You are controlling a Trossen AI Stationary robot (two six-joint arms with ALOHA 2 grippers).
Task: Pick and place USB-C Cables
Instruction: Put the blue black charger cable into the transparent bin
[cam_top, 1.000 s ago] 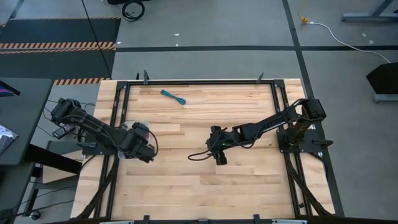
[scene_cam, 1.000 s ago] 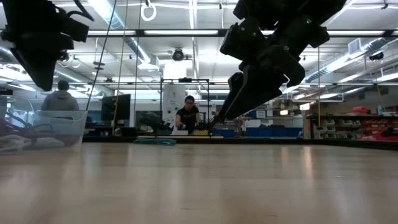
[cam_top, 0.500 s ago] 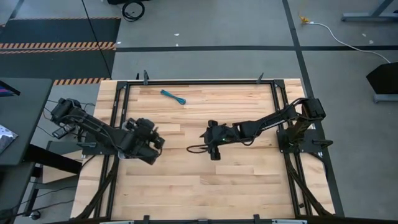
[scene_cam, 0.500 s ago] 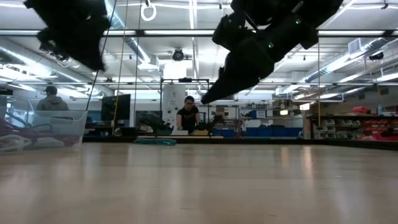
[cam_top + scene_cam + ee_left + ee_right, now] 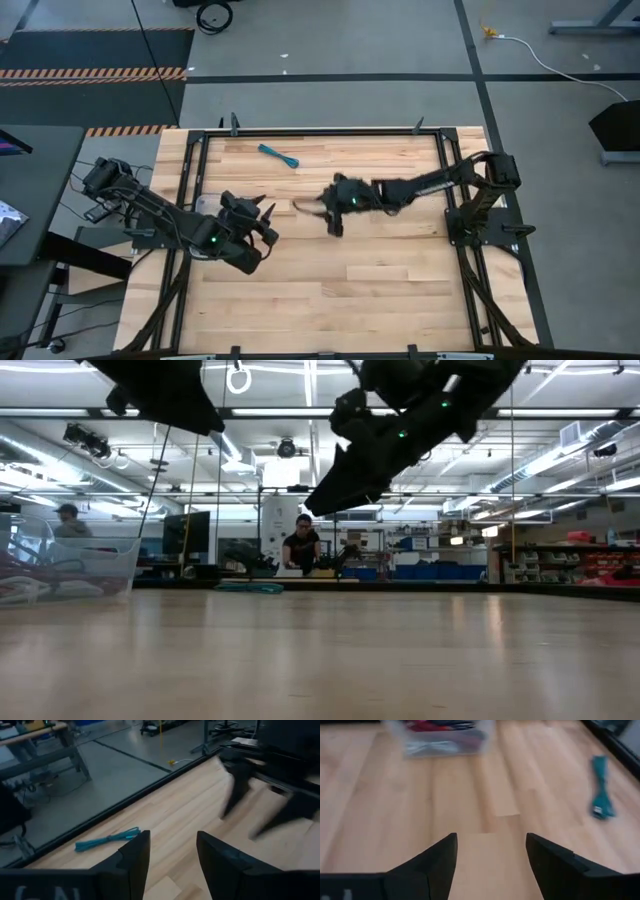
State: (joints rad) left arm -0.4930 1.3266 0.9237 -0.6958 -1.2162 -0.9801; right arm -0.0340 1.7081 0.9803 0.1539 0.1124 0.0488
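Observation:
A teal cable bundle (image 5: 278,155) lies flat on the wood near the table's far edge; it also shows in the low view (image 5: 250,587), the left wrist view (image 5: 107,839) and the right wrist view (image 5: 601,787). Other cable bundles, red and pale among them, lie inside the clear plastic tub (image 5: 445,735) at the table's left (image 5: 205,205). My left gripper (image 5: 265,222) hangs open and empty to the right of the tub (image 5: 172,855). My right gripper (image 5: 325,207) is open and empty above mid-table, facing the tub (image 5: 490,855).
The tub (image 5: 70,565) stands at the table's left side. Bare wood lies between the two grippers and across the near half of the table. A black frame rail (image 5: 320,130) runs along the far edge. People show in the room beyond the table (image 5: 300,545).
My left gripper has moved from over the tub toward the table's right, and has risen. My right gripper has moved toward the far edge and left, closer to the teal cable, also rising. The cable and tub have stayed in place.

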